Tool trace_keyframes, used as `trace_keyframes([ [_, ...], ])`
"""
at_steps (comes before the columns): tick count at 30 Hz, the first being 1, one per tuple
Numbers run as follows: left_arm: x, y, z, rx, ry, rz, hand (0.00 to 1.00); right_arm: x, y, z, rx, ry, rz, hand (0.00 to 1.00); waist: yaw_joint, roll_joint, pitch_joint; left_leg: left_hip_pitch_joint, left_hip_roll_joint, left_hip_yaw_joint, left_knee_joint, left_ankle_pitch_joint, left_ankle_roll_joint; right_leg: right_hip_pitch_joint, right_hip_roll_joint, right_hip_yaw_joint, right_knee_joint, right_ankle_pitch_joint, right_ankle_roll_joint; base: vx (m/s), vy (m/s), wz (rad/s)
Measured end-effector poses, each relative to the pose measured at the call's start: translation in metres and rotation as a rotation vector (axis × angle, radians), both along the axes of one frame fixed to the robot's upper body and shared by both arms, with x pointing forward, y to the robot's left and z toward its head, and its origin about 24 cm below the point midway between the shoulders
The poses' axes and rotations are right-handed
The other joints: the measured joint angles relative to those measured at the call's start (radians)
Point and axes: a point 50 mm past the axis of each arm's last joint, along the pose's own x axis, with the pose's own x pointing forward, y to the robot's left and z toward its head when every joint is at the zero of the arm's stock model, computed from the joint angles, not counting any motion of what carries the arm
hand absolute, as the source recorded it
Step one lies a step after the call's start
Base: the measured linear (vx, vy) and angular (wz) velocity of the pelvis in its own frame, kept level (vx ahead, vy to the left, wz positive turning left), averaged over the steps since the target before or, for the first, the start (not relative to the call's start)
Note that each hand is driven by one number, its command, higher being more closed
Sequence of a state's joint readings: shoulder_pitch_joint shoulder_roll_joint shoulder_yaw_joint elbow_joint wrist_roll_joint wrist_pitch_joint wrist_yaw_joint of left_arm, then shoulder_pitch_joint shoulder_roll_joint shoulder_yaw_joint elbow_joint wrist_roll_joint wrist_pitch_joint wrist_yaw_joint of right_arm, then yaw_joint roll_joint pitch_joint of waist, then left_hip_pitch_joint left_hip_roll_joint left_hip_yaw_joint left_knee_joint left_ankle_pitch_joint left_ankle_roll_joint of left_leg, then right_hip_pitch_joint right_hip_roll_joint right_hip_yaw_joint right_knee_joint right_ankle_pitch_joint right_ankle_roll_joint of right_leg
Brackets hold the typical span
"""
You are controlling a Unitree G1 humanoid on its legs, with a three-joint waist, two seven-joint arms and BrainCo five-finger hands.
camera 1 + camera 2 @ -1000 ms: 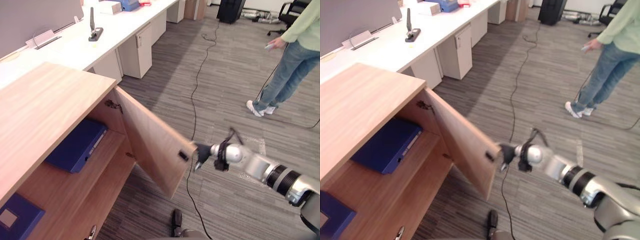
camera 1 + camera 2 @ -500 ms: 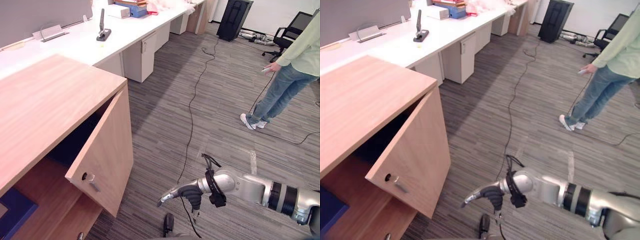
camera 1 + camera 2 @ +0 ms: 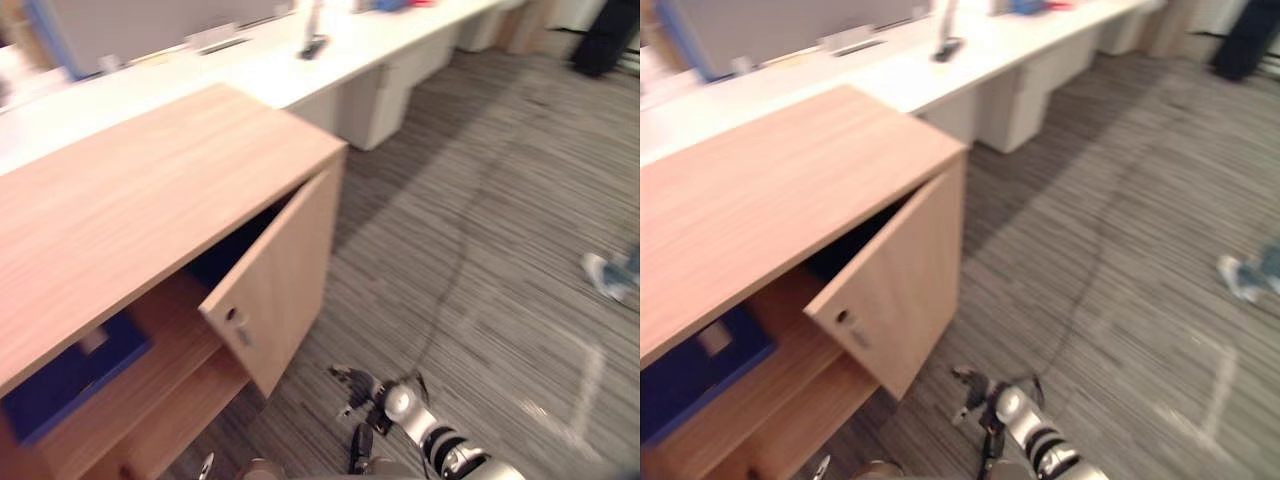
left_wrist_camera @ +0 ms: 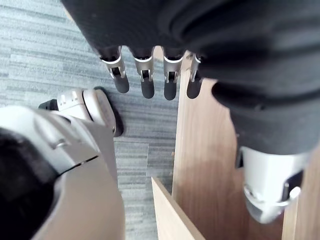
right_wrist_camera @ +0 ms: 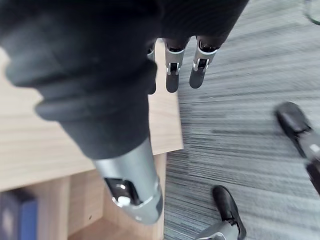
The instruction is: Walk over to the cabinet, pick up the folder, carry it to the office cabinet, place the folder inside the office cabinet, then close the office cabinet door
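Note:
The wooden office cabinet (image 3: 150,200) stands at my left with its door (image 3: 275,290) partly ajar, the small knob (image 3: 235,322) facing me. A blue folder (image 3: 70,375) with a pale label lies on the shelf inside, left of the door; a sliver of the folder (image 5: 15,220) is seen past my right wrist. My right hand (image 3: 352,385) hangs low over the carpet, right of the door and apart from it, fingers (image 5: 172,70) straight and holding nothing. My left hand (image 4: 145,80) hangs by the cabinet's wood, fingers straight, holding nothing.
A long white desk (image 3: 300,75) with white drawer units (image 3: 380,100) runs behind the cabinet, a dark stand (image 3: 315,45) on it. Grey striped carpet (image 3: 480,220) spreads to the right. A person's shoe (image 3: 608,275) is at the right edge.
The door swung from wide open to partly ajar as my right hand left its edge and dropped low. The camera has turned, so the whole scene has shifted.

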State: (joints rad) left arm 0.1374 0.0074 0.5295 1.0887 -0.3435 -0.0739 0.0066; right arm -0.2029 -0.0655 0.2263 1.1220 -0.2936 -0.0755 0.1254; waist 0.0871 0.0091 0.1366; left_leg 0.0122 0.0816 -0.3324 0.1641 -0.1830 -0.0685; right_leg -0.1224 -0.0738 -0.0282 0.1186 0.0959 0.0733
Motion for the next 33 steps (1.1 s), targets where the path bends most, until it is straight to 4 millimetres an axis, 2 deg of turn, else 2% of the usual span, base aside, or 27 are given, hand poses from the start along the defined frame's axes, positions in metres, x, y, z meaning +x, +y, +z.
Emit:
trace_keyframes([
  [1,0.005,0.006,0.002,0.026,0.001,-0.034,0.00,-0.016,-0.012,-0.009,0.010,0.057,-0.165,0.00,-0.005,-0.001,0.001,-0.010,-0.002,-0.076,-0.018,0.024,-0.010,-0.005,-0.003,0.095,0.055,-0.044,0.014,0.12,0.008,1.95],
  [2,0.010,0.012,0.004,0.054,-0.001,-0.071,0.00,-0.032,-0.021,-0.017,0.015,0.105,-0.313,0.00,-0.008,-0.022,-0.004,-0.015,-0.016,-0.136,-0.038,0.048,-0.023,0.002,-0.025,0.126,0.091,-0.109,0.045,0.12,-0.098,1.84],
  [3,0.011,0.015,0.005,0.069,-0.003,-0.085,0.00,-0.041,-0.024,-0.021,0.012,0.134,-0.367,0.00,-0.007,-0.037,-0.013,-0.018,-0.025,-0.162,-0.045,0.055,-0.030,0.006,-0.039,0.122,0.096,-0.142,0.059,0.10,-0.183,1.50],
  [4,0.014,0.018,0.007,0.090,-0.002,-0.109,0.00,-0.053,-0.030,-0.025,0.002,0.165,-0.461,0.00,-0.008,-0.041,-0.026,-0.031,-0.030,-0.199,-0.050,0.068,-0.034,0.020,-0.054,0.083,0.094,-0.178,0.060,0.14,-0.250,1.24],
  [5,0.016,0.012,0.006,0.088,0.005,-0.143,0.00,-0.063,-0.037,-0.028,-0.017,0.184,-0.530,0.00,-0.018,-0.032,-0.033,-0.041,-0.031,-0.212,-0.056,0.099,-0.036,0.046,-0.063,0.028,0.074,-0.181,0.057,0.12,-0.181,1.18],
  [7,0.020,0.001,0.005,0.068,-0.016,-0.150,0.00,-0.079,-0.048,-0.032,-0.032,0.214,-0.628,0.00,-0.019,-0.022,-0.045,-0.048,-0.028,-0.220,-0.061,0.117,-0.041,0.082,-0.066,-0.027,0.044,-0.181,0.056,0.11,-0.125,0.83],
  [10,0.016,-0.001,0.004,0.056,-0.012,-0.142,0.00,-0.092,-0.052,-0.034,-0.024,0.228,-0.706,0.00,-0.018,-0.020,-0.074,-0.058,-0.025,-0.222,-0.077,0.143,-0.052,0.113,-0.068,-0.081,0.016,-0.182,0.053,0.06,-0.075,0.53],
  [16,0.011,-0.004,0.003,0.023,-0.027,-0.085,0.00,-0.097,-0.051,-0.034,0.011,0.222,-0.768,0.00,-0.017,-0.026,-0.068,-0.074,-0.032,-0.220,-0.048,0.158,-0.060,0.172,-0.065,-0.165,-0.002,-0.186,0.045,-0.01,-0.050,0.41],
  [17,0.012,-0.003,0.003,0.025,-0.031,-0.084,0.00,-0.095,-0.051,-0.033,0.014,0.213,-0.768,0.00,-0.017,-0.026,-0.063,-0.089,-0.035,-0.203,-0.033,0.160,-0.062,0.176,-0.065,-0.180,0.000,-0.191,0.039,-0.10,-0.039,0.62],
  [18,0.016,-0.001,0.005,0.035,-0.051,-0.081,0.00,-0.094,-0.050,-0.033,0.020,0.208,-0.772,0.00,-0.019,-0.031,-0.057,-0.133,-0.044,-0.113,0.003,0.183,-0.050,0.176,-0.071,-0.213,0.003,-0.203,0.031,-0.10,0.014,0.83],
  [19,0.019,0.000,0.006,0.036,-0.067,-0.066,0.00,-0.092,-0.050,-0.032,0.025,0.199,-0.773,0.00,-0.025,-0.042,-0.041,-0.172,-0.025,0.051,0.043,0.187,-0.011,0.176,-0.082,-0.252,0.004,-0.198,0.019,-0.13,0.035,0.83],
  [20,0.020,0.001,0.007,0.035,-0.075,-0.051,0.00,-0.090,-0.050,-0.031,0.027,0.192,-0.773,0.00,-0.025,-0.042,-0.027,-0.200,-0.006,0.152,0.111,0.157,0.026,0.175,-0.082,-0.269,0.009,-0.197,0.017,-0.09,0.067,0.64],
  [21,0.016,0.003,0.007,0.034,-0.068,-0.022,0.00,-0.087,-0.050,-0.031,0.033,0.183,-0.778,0.00,-0.023,-0.039,-0.016,-0.258,0.054,0.344,0.302,0.091,0.051,0.179,-0.079,-0.286,0.026,-0.199,0.017,-0.06,0.051,0.30],
  [22,0.010,0.003,0.005,0.030,-0.053,-0.016,0.00,-0.087,-0.051,-0.030,0.038,0.181,-0.792,0.00,-0.024,-0.035,-0.015,-0.267,0.071,0.401,0.354,0.065,0.050,0.183,-0.077,-0.289,0.029,-0.203,0.022,-0.02,0.073,0.42],
  [23,0.002,0.000,0.004,0.020,-0.031,-0.013,0.00,-0.085,-0.054,-0.029,0.058,0.166,-0.850,0.00,-0.029,-0.015,-0.013,-0.271,0.083,0.464,0.352,0.041,0.060,0.190,-0.070,-0.308,0.032,-0.210,0.031,0.00,0.095,0.59],
  [24,0.001,0.001,0.004,0.022,-0.029,-0.015,0.00,-0.086,-0.056,-0.029,0.066,0.168,-0.888,0.00,-0.034,-0.014,-0.014,-0.270,0.069,0.468,0.308,0.040,0.072,0.188,-0.074,-0.326,0.037,-0.220,0.045,-0.01,0.123,0.86],
  [25,0.001,0.006,0.005,0.033,-0.029,-0.016,0.00,-0.090,-0.051,-0.031,0.096,0.189,-0.947,0.00,-0.029,-0.041,-0.003,-0.252,0.013,0.463,0.218,0.078,0.086,0.180,-0.099,-0.318,0.026,-0.221,0.041,-0.02,0.094,0.77],
  [29,-0.009,0.004,0.002,0.020,0.005,-0.012,0.00,-0.098,-0.057,-0.033,0.133,0.208,-1.085,0.00,-0.032,-0.045,-0.010,-0.185,-0.072,0.460,0.048,0.157,0.105,0.211,-0.131,-0.271,-0.019,-0.216,0.031,0.00,0.061,0.59],
  [33,-0.014,0.005,0.002,0.022,0.017,-0.017,0.00,-0.102,-0.057,-0.034,0.167,0.215,-1.189,0.00,-0.027,-0.050,-0.025,-0.141,-0.112,0.432,-0.075,0.233,0.098,0.217,-0.139,-0.275,-0.046,-0.210,0.021,0.07,0.013,0.20],
])
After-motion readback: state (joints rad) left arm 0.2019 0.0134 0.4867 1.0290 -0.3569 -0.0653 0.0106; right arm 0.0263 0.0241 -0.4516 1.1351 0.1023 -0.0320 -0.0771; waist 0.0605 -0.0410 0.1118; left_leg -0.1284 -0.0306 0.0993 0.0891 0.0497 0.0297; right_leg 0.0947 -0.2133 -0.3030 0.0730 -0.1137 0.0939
